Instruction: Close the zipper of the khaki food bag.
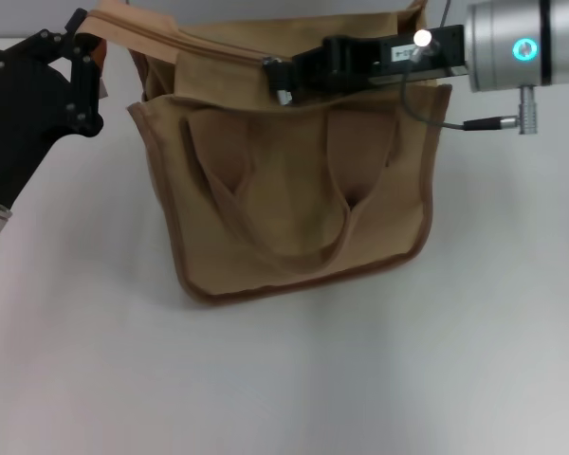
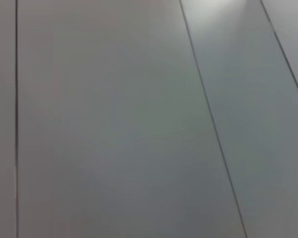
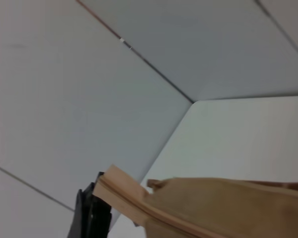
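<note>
The zipper [image 1: 218, 49] looked shut left of the right claw [image 1: 283, 81], clamped at its slider; the left claw [image 1: 83, 43] gripped the bag's end tab.

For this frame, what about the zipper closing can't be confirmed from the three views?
- Head view: the right gripper covers the slider on the zipper; its grip is unclear.
- Head view: the top edge of the khaki food bag shows behind the zipper.
- Left wrist view: only wall panels.
- Head view: the left gripper meets the bag's corner; finger state unclear.
</note>
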{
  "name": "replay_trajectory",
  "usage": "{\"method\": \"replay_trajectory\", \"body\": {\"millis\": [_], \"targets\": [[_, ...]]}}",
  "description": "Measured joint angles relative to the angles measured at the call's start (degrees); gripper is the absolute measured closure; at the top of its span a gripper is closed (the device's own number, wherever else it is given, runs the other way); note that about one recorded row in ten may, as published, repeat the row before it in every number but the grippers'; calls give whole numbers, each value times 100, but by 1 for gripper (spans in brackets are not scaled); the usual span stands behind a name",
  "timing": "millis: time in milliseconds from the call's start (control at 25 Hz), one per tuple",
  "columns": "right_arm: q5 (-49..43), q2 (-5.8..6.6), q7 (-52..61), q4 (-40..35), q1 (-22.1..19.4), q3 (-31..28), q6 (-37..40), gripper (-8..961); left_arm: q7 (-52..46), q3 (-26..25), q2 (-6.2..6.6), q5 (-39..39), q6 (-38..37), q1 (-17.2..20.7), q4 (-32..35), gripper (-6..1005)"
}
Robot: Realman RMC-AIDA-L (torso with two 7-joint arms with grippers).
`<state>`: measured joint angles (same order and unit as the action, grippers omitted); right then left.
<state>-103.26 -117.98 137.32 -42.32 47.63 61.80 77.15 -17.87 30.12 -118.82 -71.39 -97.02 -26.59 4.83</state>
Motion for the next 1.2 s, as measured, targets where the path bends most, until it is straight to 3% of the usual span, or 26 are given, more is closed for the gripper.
{"method": "replay_trajectory", "body": {"millis": [640, 1200], "targets": [[-19, 169, 2, -419, -765, -308, -34, 951, -21, -377, 17, -1, 789, -181, 132, 984], [-190, 169, -221, -473, -944, -799, 62, 954, -143, -505, 26, 13, 974, -200, 255, 985]]}}
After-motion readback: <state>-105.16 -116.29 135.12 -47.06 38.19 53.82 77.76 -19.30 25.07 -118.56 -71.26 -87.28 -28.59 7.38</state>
